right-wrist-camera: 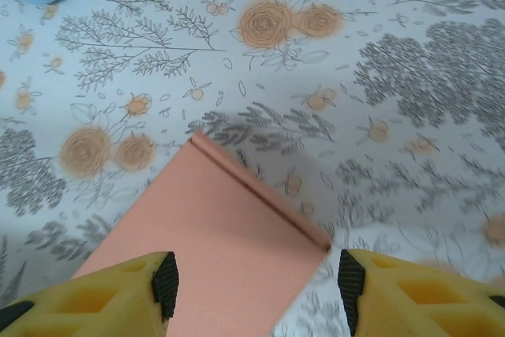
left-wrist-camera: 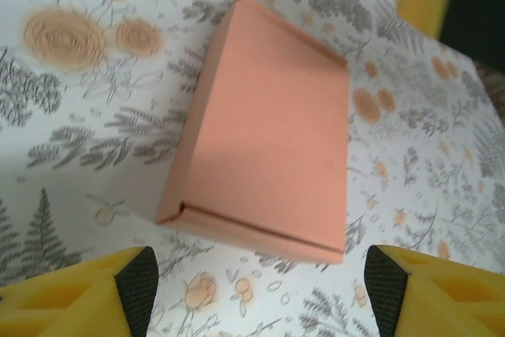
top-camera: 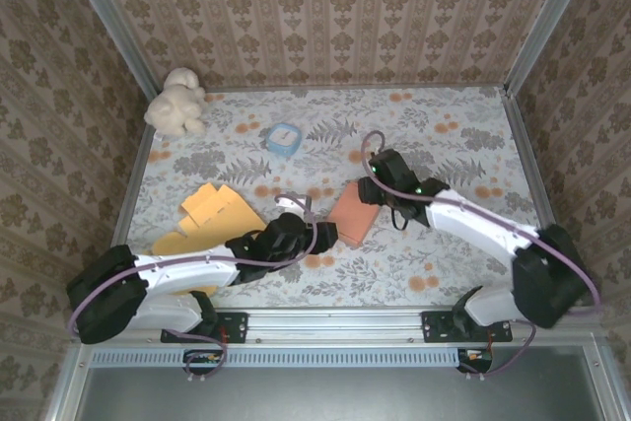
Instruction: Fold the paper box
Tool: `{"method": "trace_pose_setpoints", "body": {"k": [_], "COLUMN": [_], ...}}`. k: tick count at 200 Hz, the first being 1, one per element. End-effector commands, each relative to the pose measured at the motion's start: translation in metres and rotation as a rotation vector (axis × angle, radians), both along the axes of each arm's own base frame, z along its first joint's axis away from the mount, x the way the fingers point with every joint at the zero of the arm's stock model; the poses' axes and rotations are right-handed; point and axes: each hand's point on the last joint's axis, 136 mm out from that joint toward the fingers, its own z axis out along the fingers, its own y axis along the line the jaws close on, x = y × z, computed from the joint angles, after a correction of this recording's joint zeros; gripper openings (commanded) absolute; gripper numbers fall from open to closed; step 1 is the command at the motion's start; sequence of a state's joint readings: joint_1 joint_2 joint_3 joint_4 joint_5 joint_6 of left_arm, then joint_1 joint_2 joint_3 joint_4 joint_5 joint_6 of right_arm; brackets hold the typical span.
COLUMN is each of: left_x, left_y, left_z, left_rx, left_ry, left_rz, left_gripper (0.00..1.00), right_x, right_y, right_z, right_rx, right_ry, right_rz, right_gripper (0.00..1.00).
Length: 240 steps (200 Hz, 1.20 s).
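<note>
Plainly, my left gripper (left-wrist-camera: 260, 286) and right gripper (right-wrist-camera: 256, 282) both gape, holding nothing; the paper box (top-camera: 353, 216) lies flat between them, seemingly closed; a clumsy fingertip could snag its lid seam, or shove the light box sliding away.

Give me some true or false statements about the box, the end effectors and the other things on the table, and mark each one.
1. The pink box lies folded shut on the table. True.
2. The left end effector is clamped on the box. False: its fingers stand wide apart, just short of the box.
3. In the top view, a flat yellow cardboard piece lies left of the box. True.
4. The white plush toy sits on top of the box. False: it sits in the table's far left corner.
5. The right end effector is open over one end of the box. True.
</note>
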<state>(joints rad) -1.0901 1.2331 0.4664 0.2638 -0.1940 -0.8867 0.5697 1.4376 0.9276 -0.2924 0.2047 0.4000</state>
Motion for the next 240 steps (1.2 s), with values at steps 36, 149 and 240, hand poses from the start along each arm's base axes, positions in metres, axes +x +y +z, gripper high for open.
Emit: {"method": "trace_pose_setpoints", "body": {"k": [36, 149, 240], "left_x": [0.001, 0.018, 0.08], "left_y": [-0.021, -0.048, -0.08], "left_z": [-0.023, -0.046, -0.03], "left_rx": [-0.029, -0.068, -0.144], "left_ry": [0.055, 0.122, 0.146], "left_rz": [0.02, 0.053, 0.01], "left_gripper": [0.73, 0.72, 0.65], "right_x": [0.025, 0.014, 0.02], "right_y": [0.017, 0.004, -0.013], "right_z": [-0.044, -0.083, -0.053], "right_rx": [0.011, 0.103, 0.177], "right_ry": [0.14, 0.227, 0.13], "right_rz": [0.192, 0.154, 0.047], "right_gripper": [0.61, 0.66, 0.55]}}
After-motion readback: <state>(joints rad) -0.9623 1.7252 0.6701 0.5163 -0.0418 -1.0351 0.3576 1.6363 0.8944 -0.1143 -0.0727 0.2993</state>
